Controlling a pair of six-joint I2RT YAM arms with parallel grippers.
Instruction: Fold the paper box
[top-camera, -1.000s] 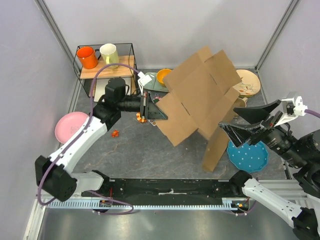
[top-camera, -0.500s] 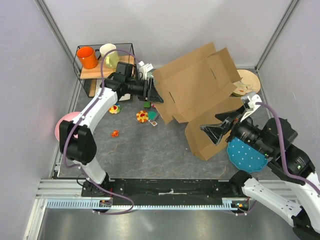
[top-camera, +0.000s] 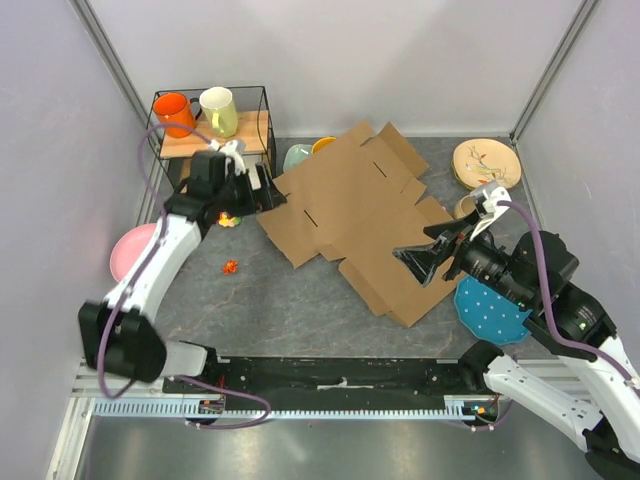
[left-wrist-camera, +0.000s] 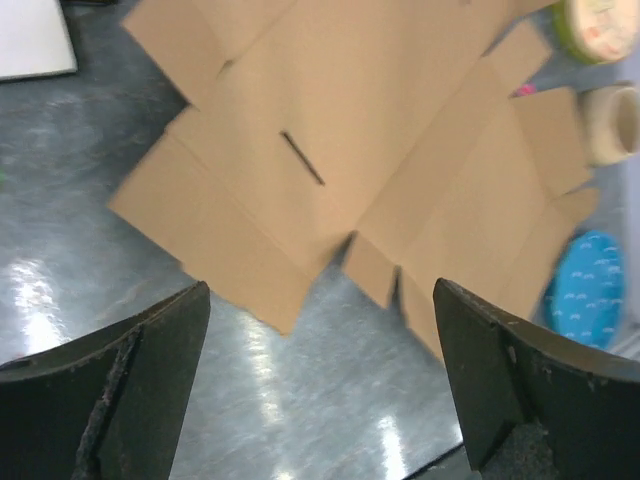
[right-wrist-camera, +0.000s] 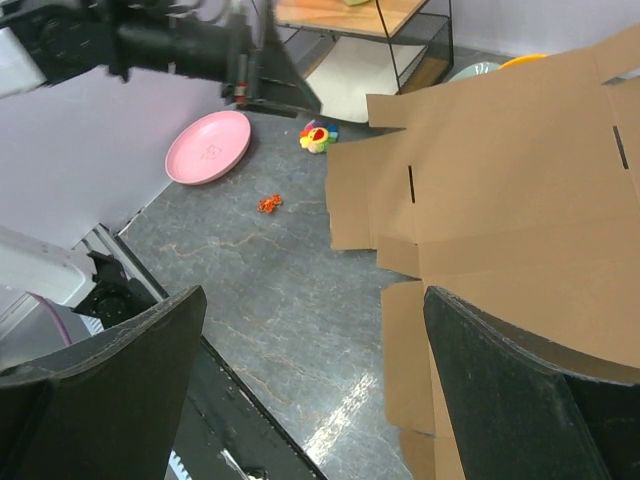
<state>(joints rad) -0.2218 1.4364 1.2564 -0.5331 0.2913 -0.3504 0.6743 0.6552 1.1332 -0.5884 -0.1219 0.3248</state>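
Walls: pale lilac, plain, on three sides. Table (top-camera: 280, 300): grey, stone-patterned, glossy under the lamps.

Left of the box:
- Pink plate (top-camera: 133, 252), far left of the box, near the wall.
- Wire rack (top-camera: 262, 100) at back left, holding an orange mug (top-camera: 175, 114) and a cream mug (top-camera: 219, 110); a white sheet (right-wrist-camera: 347, 92) lies below it.
- Toy flower (top-camera: 229, 219) and a small orange bit (top-camera: 230, 266) on the table, well left of the box.
- Left gripper (top-camera: 270, 190) just beside the box's left corner. Fingers spread wide, nothing between them.

Centre:
- Box (top-camera: 350, 205) lies flat and unfolded on the table, flaps out, one corner pointing to the back wall.
- Teal bowl (top-camera: 297, 157) and orange bowl (top-camera: 322, 146) show at its back-left edge.

Right of the box:
- Right gripper (top-camera: 415, 246) over the box's near-right flaps. Fingers fully apart, gripping nothing; contact with the cardboard cannot be told.
- Patterned plate (top-camera: 486, 163) behind the box's right corner, and a cup (top-camera: 464, 207) just beside that corner.
- Blue dotted plate (top-camera: 495, 312) near the box's near-right edge, partly under the right arm.
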